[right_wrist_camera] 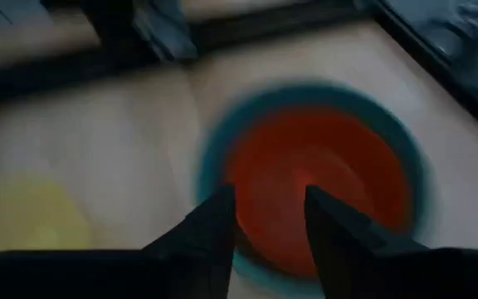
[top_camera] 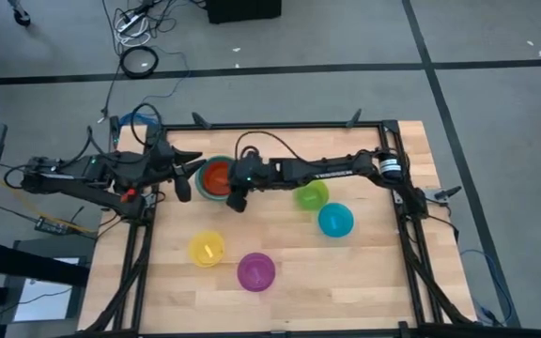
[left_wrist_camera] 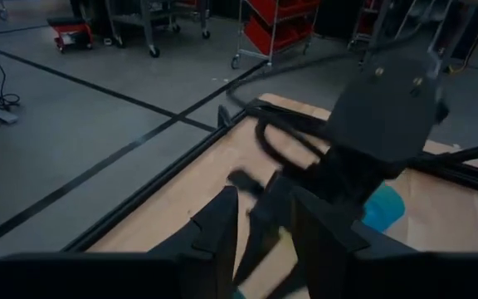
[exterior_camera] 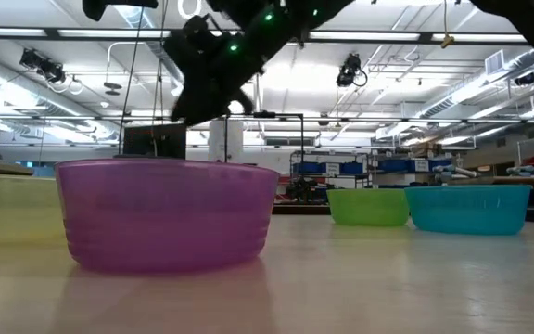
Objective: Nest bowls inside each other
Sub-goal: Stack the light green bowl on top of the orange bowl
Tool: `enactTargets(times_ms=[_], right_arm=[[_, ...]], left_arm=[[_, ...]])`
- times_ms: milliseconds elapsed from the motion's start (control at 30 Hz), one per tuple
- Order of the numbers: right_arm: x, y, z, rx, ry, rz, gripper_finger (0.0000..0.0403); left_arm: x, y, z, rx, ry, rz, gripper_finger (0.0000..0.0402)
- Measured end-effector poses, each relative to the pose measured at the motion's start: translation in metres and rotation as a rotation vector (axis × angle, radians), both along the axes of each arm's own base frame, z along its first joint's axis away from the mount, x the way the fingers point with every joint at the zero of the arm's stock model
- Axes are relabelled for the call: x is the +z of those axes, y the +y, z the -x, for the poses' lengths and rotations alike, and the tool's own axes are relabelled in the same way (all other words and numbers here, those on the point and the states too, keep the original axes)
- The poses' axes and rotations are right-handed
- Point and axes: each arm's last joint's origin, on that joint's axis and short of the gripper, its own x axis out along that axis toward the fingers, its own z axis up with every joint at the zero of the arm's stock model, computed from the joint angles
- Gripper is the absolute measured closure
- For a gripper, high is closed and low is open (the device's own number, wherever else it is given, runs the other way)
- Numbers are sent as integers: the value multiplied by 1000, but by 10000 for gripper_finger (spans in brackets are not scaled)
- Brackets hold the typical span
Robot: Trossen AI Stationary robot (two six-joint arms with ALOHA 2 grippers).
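An orange bowl (top_camera: 217,175) sits nested in a teal bowl (top_camera: 202,186) at the table's far left; in the right wrist view the orange bowl (right_wrist_camera: 322,174) lies ringed by the teal rim (right_wrist_camera: 214,158). My right gripper (top_camera: 238,194) (right_wrist_camera: 268,220) is opening well above the orange bowl's right side. My left gripper (top_camera: 187,180) (left_wrist_camera: 264,228) is part open high above the table, to the left of the stack, with nothing between its fingers. Resting apart on the table are a lime green bowl (top_camera: 311,195), a blue bowl (top_camera: 335,220), a yellow bowl (top_camera: 207,248) and a purple bowl (top_camera: 255,271).
A black frame (top_camera: 289,126) runs along the table's far edge and down both sides. In the low view the purple bowl (exterior_camera: 170,213) stands closest, with the lime green bowl (exterior_camera: 369,206) and the blue bowl (exterior_camera: 471,209) farther right. Bare wood lies between the loose bowls.
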Motion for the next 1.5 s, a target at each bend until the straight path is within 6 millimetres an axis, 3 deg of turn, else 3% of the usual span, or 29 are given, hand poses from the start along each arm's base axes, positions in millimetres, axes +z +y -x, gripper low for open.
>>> enactTargets(times_ms=[133,333,567,967,1300,1500], right_arm=[[14,0,29,-73,207,57,269],[16,2,72,-190,526,-16,264],[-3,13,99,-271,774,-42,253],[-46,43,111,-290,825,-68,253],[-64,46,113,-283,804,-131,254],[-88,43,116,-287,755,-146,255]], left_arm=[[0,0,0,-7,-2,7,285],[-1,-1,0,-28,-3,36,285],[-6,-2,1,-54,31,89,285],[-13,-2,4,-52,87,142,285],[-13,-2,4,-51,87,141,285],[-13,-2,4,-50,87,140,285]])
